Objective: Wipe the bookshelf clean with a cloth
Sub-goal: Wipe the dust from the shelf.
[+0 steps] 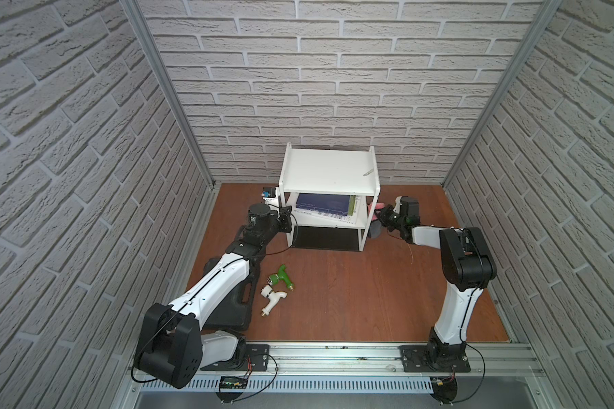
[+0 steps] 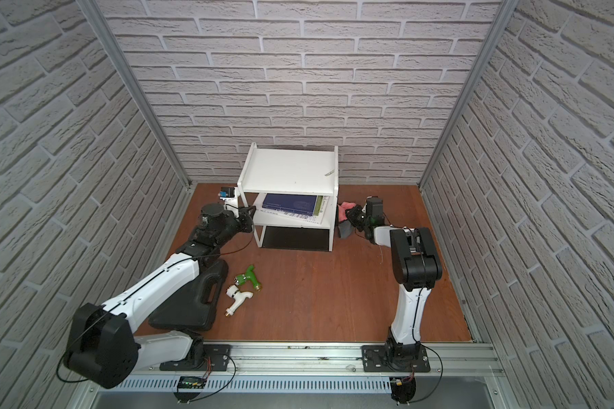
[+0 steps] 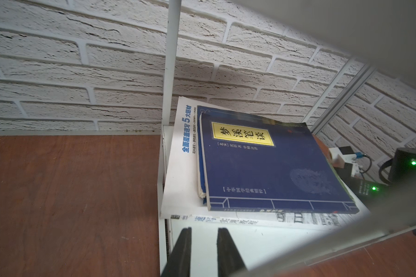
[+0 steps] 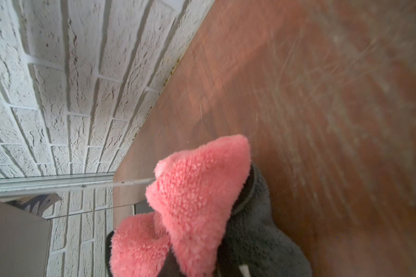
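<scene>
Top views: the bookshelf [image 1: 328,170] stands against the back wall. The right gripper [image 1: 381,214] sits just beside its right side panel, level with the middle tier.
Cloth: the cloth [image 2: 346,212] is bunched at that gripper, pink above and grey hanging below. I cannot tell whether it touches the panel.
Right jaws: buried under the cloth in the right wrist view, judged clamped on it.
Left jaws: the left gripper [image 3: 204,230] is at the bookshelf's left edge, over the middle board. Its fingers are narrowly apart with the left post between them.
Risk 1: a hard sideways wipe could shove the light bookshelf, since only the left gripper grips it.
Risk 2: the hanging grey fold may snag a frame leg or drag the books [image 3: 262,163] overhanging the middle board.
Hidden: the bookshelf's back and its right outer face. A small grey scrap [image 1: 369,172] on the top board is too small to name.
</scene>
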You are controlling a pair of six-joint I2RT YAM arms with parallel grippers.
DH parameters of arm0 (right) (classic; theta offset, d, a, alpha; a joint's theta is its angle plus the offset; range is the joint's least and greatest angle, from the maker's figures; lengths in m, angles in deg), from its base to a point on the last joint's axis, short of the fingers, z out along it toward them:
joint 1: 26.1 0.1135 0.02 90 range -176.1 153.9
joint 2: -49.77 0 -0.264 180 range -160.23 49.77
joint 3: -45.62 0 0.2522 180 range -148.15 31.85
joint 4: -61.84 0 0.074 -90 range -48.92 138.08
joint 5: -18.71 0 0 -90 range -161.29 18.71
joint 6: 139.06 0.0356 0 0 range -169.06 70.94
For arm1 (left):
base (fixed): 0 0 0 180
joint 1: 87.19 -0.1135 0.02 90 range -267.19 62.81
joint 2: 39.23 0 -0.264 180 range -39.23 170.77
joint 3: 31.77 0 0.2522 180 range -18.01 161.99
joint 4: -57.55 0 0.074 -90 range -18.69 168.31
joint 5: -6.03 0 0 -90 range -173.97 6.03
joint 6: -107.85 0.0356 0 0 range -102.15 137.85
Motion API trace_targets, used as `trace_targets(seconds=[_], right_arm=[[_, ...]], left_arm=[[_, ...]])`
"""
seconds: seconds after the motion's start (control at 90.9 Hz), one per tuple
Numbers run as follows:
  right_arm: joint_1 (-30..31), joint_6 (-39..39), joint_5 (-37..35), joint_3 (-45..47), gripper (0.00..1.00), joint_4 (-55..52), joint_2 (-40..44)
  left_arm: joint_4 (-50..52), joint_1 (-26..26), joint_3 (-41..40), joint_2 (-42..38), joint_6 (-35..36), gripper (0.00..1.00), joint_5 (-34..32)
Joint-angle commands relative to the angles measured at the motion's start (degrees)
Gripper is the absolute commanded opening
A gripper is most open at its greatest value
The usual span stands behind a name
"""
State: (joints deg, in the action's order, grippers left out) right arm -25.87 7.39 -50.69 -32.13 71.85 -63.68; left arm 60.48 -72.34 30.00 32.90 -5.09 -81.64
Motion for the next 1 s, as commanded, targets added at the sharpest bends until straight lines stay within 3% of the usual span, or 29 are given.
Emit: trace_targets(seconds=[0.0,0.077,0.187,0.396,0.715,0.825,0.99], right_arm=[[0.6,-1.5,7.3,-6.3,0.03,10.0,3.8],[2.0,0.6,11.2,-10.1,0.03,13.5,1.4],[3.8,0.0,11.1,-11.5,0.03,12.0,-2.8],[2.4,-0.1,8.0,-0.8,0.03,10.4,-5.3],[5.9,-0.2,24.6,-1.1,0.03,15.8,-7.9],[7.4,-0.9,27.8,-1.7,0.02,11.6,-7.4],[10.3,-1.2,20.5,-2.2,0.03,4.4,-7.9]], left_arm=[[9.7,-1.0,-0.5,0.7,2.5,0.00,-5.5],[9.7,-1.0,-0.5,0.7,2.6,0.00,-5.7],[9.3,-1.0,-0.8,1.1,2.1,0.00,-4.8],[8.8,-0.9,-1.2,0.7,1.5,0.00,-4.2],[6.5,-0.7,-1.6,1.9,0.1,0.00,-3.1],[5.6,-0.6,-1.5,2.2,-0.6,0.00,-2.5],[4.0,-0.5,-2.1,1.9,-1.7,0.00,-2.1]])
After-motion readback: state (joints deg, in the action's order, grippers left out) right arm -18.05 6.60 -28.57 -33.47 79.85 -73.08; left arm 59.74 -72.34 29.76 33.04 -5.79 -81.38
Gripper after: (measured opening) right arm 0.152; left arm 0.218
